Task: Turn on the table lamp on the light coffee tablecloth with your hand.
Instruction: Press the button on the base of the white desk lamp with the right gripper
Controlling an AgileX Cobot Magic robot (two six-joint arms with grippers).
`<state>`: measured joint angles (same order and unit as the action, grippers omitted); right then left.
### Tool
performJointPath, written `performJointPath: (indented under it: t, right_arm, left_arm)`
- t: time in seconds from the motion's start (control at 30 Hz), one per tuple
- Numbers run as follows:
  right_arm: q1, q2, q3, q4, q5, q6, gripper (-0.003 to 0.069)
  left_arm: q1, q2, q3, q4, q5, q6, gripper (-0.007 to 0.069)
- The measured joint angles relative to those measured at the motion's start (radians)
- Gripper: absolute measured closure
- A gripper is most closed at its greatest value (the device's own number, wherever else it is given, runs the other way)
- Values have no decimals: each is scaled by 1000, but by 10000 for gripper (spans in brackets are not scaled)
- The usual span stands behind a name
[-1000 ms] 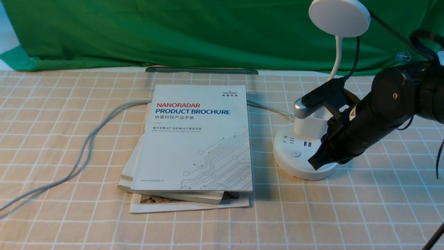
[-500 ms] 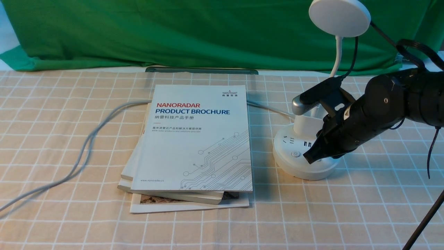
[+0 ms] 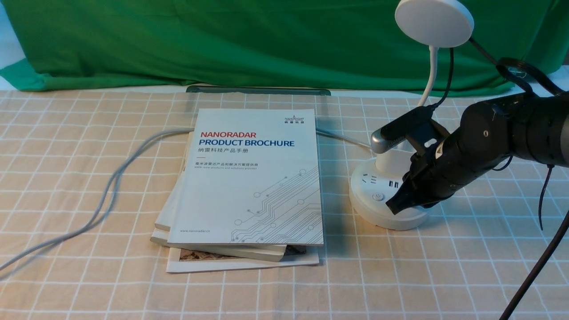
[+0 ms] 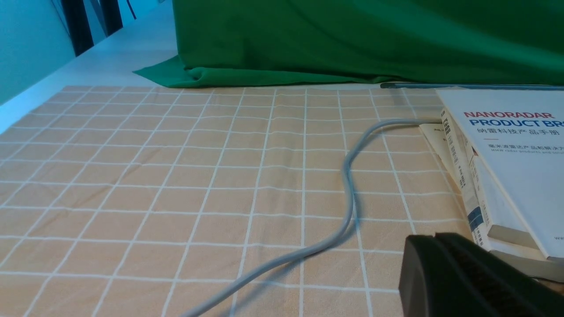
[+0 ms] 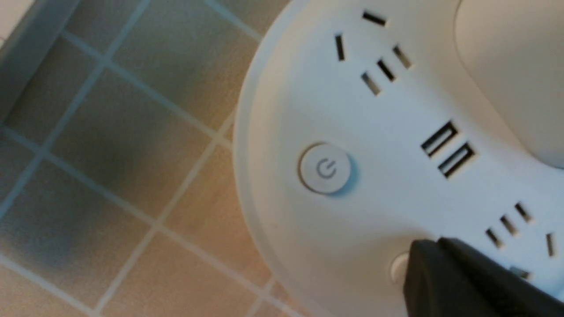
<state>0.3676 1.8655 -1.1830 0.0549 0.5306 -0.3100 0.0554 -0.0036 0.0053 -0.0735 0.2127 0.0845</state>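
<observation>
Jaws of the right gripper (image 3: 392,208) are pressed fully together with nothing between them. Its pointed tip sits low over the front of the table lamp (image 3: 366,209), right at a small second button (image 5: 398,267) that it half hides; I can't tell if it touches. The power button (image 3: 378,196) lies just beside, uncovered. The lamp stands on the light coffee tablecloth (image 3: 444,266), right of the brochure stack (image 3: 253,178). The left gripper (image 4: 462,281), jaws together and empty, hangs near that stack and the grey cable (image 4: 348,211).
</observation>
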Motion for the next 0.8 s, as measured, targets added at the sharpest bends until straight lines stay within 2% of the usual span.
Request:
performJointPath:
  t: [0.53, 0.63, 0.8]
  right_arm:
    - [1, -5, -10, -1, 19, 1, 629]
    - [2, -58, 3, -1, 47, 13, 629]
    - [2, -303, 44, -1, 63, 60, 624]
  left_arm:
    - [0, 0, 0, 0, 0, 0, 603]
    - [0, 0, 0, 0, 0, 0, 603]
    - [0, 0, 0, 0, 0, 0, 603]
